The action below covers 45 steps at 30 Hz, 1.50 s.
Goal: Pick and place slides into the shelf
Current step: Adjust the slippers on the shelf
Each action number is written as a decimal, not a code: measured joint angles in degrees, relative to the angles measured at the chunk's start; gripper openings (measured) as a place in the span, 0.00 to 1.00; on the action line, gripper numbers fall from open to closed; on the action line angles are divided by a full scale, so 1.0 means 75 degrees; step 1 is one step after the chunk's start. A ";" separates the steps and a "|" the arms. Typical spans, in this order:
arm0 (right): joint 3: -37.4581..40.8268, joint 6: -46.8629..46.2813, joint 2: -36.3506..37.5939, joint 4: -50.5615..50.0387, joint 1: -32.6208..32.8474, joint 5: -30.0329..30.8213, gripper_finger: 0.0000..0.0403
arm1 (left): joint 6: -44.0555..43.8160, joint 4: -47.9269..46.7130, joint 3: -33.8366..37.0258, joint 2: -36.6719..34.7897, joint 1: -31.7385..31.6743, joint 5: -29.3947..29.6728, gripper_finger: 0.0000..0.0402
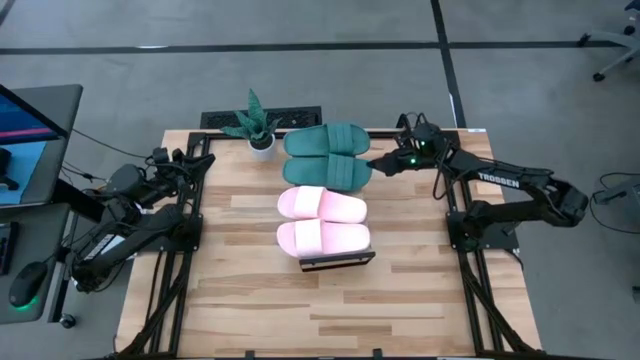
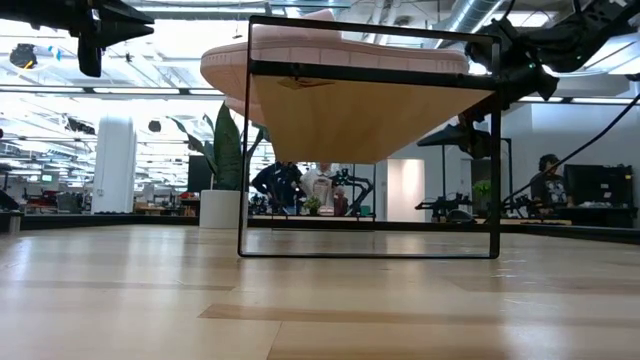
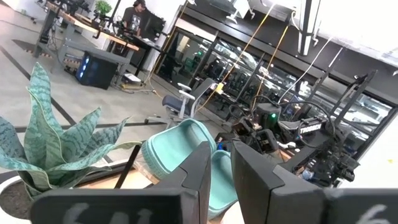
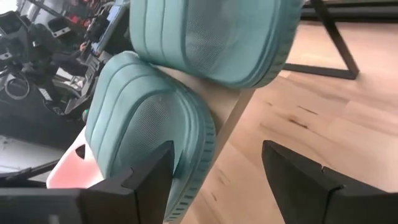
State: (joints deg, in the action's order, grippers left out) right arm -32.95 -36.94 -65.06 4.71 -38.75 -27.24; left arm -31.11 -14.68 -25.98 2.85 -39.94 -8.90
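- High view: all four slides lined up on the shelf (image 1: pixel 338 262), only its near end and dark frame showing past them. Green pair (image 1: pixel 328 153) at the far end, pink pair (image 1: pixel 322 220) at the near end. Potted plant (image 1: pixel 257 124) just beside the far green slide, on the left-arm side. Right gripper (image 1: pixel 378 165) at the shelf's right edge, tips just beside the nearer green slide; contact cannot be told from above. Left gripper (image 1: pixel 172 160) parked well clear of the shelf, at the table (image 1: pixel 240 300) edge on the plant's side.
- Low view: shelf seen end-on from table height, thin dark frame (image 2: pixel 367 140) with plank underside above, a pink slide (image 2: pixel 330 55) overhanging the top. Green pair hidden here. Right arm hardware (image 2: pixel 520 45) above the shelf's right corner. Person seated in the room behind, right of the shelf.
- Left wrist view: left fingers (image 3: pixel 202 171) close together, narrow gap, holding nothing. Green slides (image 3: pixel 180 155) beyond them on the shelf, plant leaves (image 3: pixel 50 134) just beside, right arm (image 3: pixel 267 127) past the slides.
- Right wrist view: right fingers (image 4: pixel 146 180) spread wide, nothing clamped. Nearer green slide (image 4: pixel 146 134) just ahead of one finger, its toe hanging over the plank (image 4: pixel 227 115) edge; second green slide (image 4: pixel 214 34) beside it, a bit of pink beyond. Only view showing that overhang.
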 joint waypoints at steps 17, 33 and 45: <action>-0.0610 0.0727 0.0029 0.0133 -0.1298 0.0014 0.56 | 0.0000 0.0000 0.0000 0.0016 0.0003 0.0097 0.13; -0.1813 0.2290 0.0032 -0.0633 -0.1690 0.0113 0.14 | 0.0522 0.1104 0.0000 0.3041 0.0003 0.0370 0.00; -0.1813 0.2535 0.0032 -0.0915 -0.1328 -0.0167 0.01 | 0.1784 0.1274 0.0000 0.4812 0.0714 0.1049 0.00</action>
State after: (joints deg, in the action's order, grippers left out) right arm -46.54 -17.93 -64.82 -2.15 -48.71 -28.49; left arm -17.73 -5.12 -25.98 38.94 -34.59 -1.04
